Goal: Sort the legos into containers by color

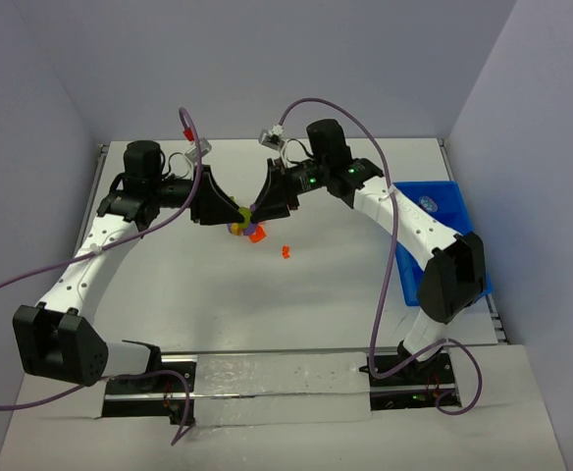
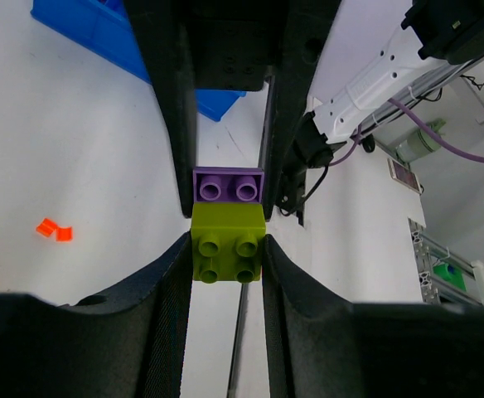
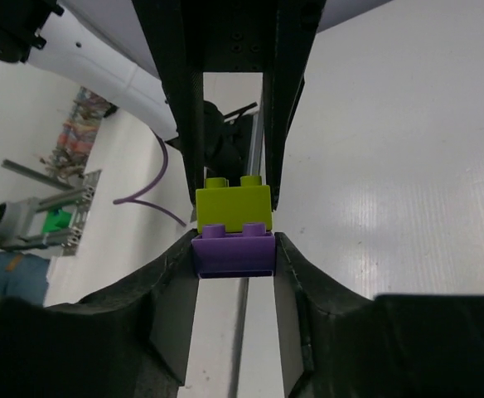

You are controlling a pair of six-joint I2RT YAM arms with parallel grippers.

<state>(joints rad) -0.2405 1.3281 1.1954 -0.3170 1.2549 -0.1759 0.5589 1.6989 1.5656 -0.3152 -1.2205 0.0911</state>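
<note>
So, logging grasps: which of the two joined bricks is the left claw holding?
The lime-green studded plastic brick, pinched in the left claw; the purple studded plastic brick sits in the right claw.

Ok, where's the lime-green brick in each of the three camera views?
Top external: upper centre, lime-green brick between left pincer and right pincer tips.
Left wrist: centre, gripped in the left pincer.
Right wrist: centre, just beyond the right pincer.
Shared landmark: purple brick stuck to it, clear in both wrist views.
</note>
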